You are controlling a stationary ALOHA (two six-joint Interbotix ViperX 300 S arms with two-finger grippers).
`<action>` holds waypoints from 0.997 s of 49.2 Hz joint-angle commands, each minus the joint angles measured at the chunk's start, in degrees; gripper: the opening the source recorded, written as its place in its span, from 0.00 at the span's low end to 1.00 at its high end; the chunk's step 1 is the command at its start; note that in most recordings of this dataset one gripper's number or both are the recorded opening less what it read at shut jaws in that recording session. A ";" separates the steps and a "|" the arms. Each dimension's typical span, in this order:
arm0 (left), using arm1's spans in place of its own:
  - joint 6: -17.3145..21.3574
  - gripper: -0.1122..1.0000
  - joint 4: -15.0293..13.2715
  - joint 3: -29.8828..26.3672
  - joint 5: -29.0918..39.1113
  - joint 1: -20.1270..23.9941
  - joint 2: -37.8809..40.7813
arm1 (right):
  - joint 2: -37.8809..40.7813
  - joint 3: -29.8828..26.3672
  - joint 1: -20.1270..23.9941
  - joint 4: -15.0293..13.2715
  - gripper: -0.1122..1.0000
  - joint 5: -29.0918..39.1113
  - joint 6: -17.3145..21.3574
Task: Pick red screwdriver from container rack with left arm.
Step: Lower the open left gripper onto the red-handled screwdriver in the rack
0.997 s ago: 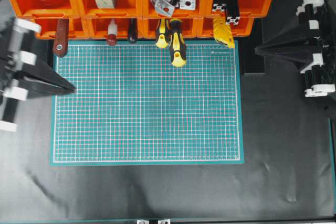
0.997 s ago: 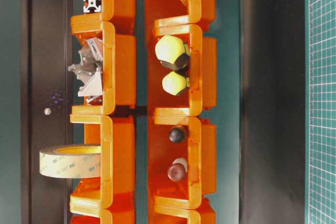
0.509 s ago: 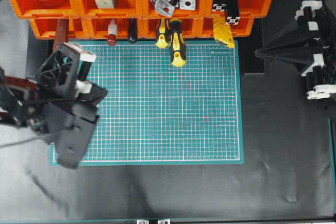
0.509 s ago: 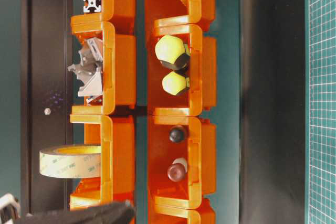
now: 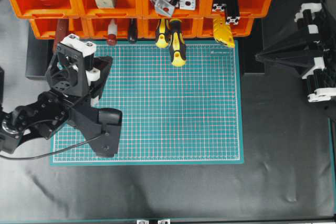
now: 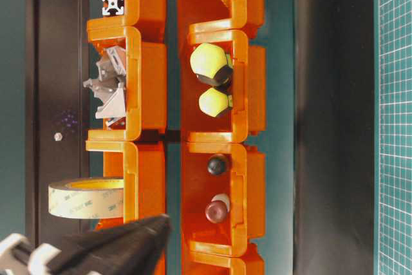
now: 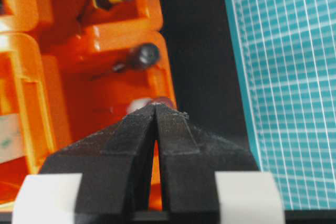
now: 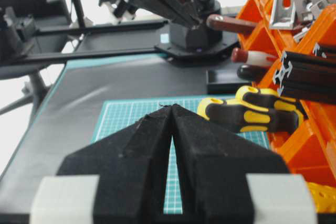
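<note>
**Operator:** Start at the left. How does your own gripper stand?

**Arm:** My left gripper (image 5: 101,60) is clenched, its two black jaws pressed tip to tip with nothing between them. It hangs over the far left corner of the green cutting mat (image 5: 157,108), pointing up toward the container rack (image 5: 142,3).

**Operator:** And the red screwdriver?

**Arm:** The red screwdriver (image 5: 112,33) sits in the lower tier, second bin from the left, handle sticking out of the open front. I see a white band and a dark red end cap; the shaft is hidden inside the bin. A black-handled tool (image 5: 132,31) lies just beside it on its right, and the yellow-and-black screwdrivers (image 5: 171,39) are one bin further along.

**Operator:** The far right?

**Arm:** My right gripper (image 5: 261,53) is pinched closed too, empty, off the mat's edge.
</note>
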 commanded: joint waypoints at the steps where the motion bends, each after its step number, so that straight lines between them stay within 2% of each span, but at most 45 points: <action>1: 0.09 0.10 0.53 -0.35 0.26 -0.18 -0.62 | 0.53 -1.14 0.44 -0.18 0.10 0.35 -0.18; 32: 0.00 0.12 0.35 -0.09 0.00 2.99 -0.62 | 0.35 0.70 1.58 -0.88 0.10 0.53 -0.88; 36: -0.18 0.24 0.35 0.62 -0.62 3.78 -0.62 | 0.18 0.79 1.58 -0.88 0.10 0.44 -1.23; 44: -1.05 0.69 0.35 3.16 -5.19 5.80 -0.79 | 0.09 0.79 1.49 -0.88 0.10 0.53 -1.76; 49: -1.58 0.88 0.18 4.48 -7.56 6.94 -0.88 | -0.09 0.79 1.49 -0.88 0.10 0.44 -1.76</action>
